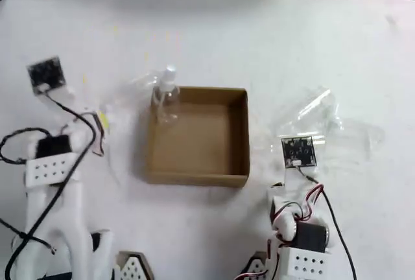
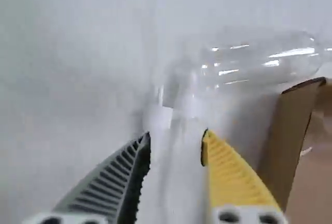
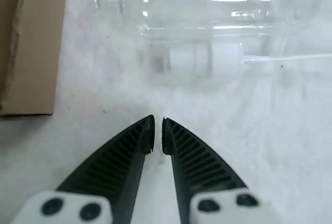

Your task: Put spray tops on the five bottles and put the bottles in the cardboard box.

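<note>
White tabletop (image 1: 259, 40) spreads under two robot arms, with an open cardboard box (image 1: 198, 177) at its centre. One upright bottle (image 1: 166, 96), already fitted with a white spray top, stands at the box's far left corner; whether it is just inside the wall or against it is hard to tell. Several empty bottles (image 1: 324, 121) lie on their sides to the right of the box, and more clear plastic (image 1: 133, 89) lies on the table beside the upright bottle. The left gripper (image 2: 175, 138), one finger grey and one yellow, is spread apart and holds nothing, low over the table next to the box's outer wall, with a lying bottle (image 2: 264, 63) just ahead of it. The right gripper (image 3: 157, 130) has its black fingers pressed almost together, pinching nothing, above bare table near a corner of the box. A loose spray top (image 3: 207, 60) lies ahead of it, on its side in front of another clear bottle (image 3: 218, 6).
</note>
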Motion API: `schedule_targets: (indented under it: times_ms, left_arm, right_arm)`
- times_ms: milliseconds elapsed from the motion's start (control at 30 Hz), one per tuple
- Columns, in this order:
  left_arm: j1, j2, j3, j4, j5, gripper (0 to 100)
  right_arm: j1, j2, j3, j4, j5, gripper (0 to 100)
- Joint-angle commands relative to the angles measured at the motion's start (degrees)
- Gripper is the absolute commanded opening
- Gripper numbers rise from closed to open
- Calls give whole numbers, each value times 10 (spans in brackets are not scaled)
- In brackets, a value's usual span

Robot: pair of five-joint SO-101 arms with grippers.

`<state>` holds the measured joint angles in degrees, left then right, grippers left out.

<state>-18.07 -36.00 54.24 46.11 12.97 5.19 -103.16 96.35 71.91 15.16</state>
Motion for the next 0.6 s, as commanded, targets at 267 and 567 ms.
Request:
schedule_targets:
  times_ms: [267, 567]
  left_arm:
    - [9, -7, 68, -133, 4, 154]
    - [14, -7, 68, -137, 4, 154]
  right_arm:
    - [5, 0, 5, 4, 6, 16]
    - [5, 0, 5, 4, 6, 16]
